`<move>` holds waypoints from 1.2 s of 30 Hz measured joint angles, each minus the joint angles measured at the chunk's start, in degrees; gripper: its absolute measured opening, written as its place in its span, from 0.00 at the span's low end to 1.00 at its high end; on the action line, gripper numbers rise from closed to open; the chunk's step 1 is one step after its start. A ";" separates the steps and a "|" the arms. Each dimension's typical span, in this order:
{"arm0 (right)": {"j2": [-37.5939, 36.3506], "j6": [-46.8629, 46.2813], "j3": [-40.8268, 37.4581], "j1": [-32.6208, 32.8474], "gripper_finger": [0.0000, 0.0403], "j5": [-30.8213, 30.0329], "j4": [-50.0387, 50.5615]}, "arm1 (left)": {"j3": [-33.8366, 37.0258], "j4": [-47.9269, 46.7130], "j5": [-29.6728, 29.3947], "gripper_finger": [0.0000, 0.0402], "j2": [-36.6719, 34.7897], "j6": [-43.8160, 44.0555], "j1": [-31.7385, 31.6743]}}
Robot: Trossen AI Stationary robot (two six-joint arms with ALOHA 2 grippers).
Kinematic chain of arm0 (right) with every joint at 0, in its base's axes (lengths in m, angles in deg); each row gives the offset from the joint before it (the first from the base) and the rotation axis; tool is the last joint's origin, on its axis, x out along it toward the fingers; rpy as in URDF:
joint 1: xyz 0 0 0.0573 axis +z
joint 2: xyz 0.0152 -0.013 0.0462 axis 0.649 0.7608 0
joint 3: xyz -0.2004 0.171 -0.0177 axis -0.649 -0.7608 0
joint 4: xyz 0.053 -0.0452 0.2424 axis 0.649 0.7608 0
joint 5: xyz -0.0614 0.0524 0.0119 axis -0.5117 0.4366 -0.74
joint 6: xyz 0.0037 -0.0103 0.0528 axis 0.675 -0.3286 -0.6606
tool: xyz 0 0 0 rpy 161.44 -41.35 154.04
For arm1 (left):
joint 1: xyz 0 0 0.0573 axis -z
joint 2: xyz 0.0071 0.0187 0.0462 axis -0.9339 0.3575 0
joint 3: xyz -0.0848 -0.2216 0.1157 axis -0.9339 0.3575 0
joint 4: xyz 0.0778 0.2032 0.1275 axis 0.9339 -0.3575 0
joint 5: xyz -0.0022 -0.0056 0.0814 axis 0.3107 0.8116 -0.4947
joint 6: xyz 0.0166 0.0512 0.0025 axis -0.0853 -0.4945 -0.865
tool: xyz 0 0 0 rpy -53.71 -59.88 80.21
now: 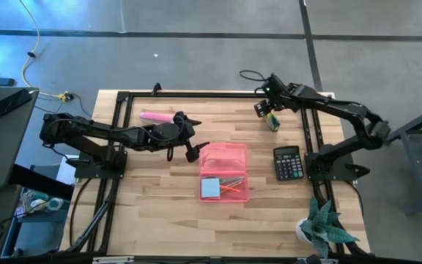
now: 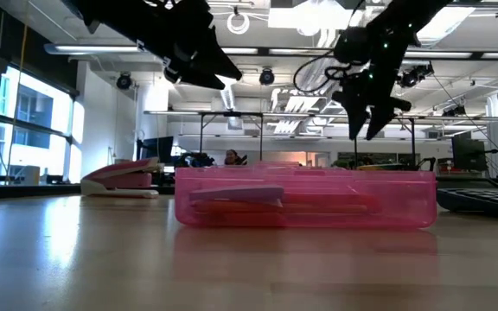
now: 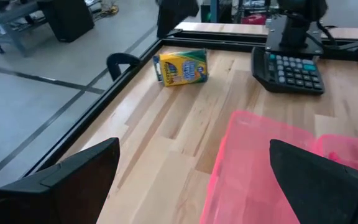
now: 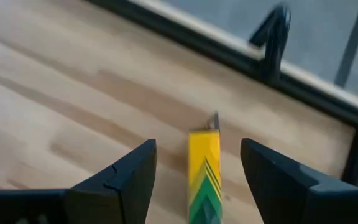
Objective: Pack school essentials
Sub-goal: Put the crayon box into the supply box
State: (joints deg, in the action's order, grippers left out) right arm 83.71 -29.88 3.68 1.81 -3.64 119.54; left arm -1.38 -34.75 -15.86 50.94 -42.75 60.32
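Fingers of my right gripper (image 4: 194,171) are part open, one on each side of the small yellow-green box (image 4: 204,174). The box stands between them with a gap on both sides, so I am not pinching it. From above, that gripper (image 1: 267,110) hangs at the far right part of the table (image 1: 152,213), right over the box (image 1: 272,121), close to the black frame rail. The level view shows it (image 2: 372,117) raised above the tabletop.

My left gripper (image 3: 191,180) is spread wide and empty. It hovers (image 1: 189,143) over the middle of the table, just at the far-left corner of the pink tray (image 3: 272,168). From its wrist I see the box (image 3: 182,67) well ahead, lying near the far rail, with the black calculator (image 3: 291,71) beside it.

The pink tray (image 1: 224,172) sits at the table's centre. Inside it I make out a light-blue note pad (image 1: 211,188) and thin orange-red sticks (image 1: 231,187) next to it; I cannot tell them apart further. The calculator (image 1: 287,163) lies to the right of the tray, well short of the box. A pink bar (image 1: 156,116) lies on the far left part of the table, behind my left arm.
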 joint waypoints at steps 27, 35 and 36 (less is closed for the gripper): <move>12.08 0.03 0.00 0.15 0.55 0.43 8.08 | 0.00 1.62 2.89 1.00 0.00 -1.51 0.00; 12.79 -1.05 0.00 0.15 0.45 0.15 8.75 | 0.00 1.62 2.89 1.00 0.00 -1.51 0.00; 12.79 -1.04 0.00 0.15 0.42 0.15 9.07 | 0.00 1.62 2.89 1.00 0.00 -1.51 0.00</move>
State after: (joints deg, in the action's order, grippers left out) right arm 96.51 -30.93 3.68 1.97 -3.49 128.62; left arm -1.38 -33.13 -12.97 50.94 -44.25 60.32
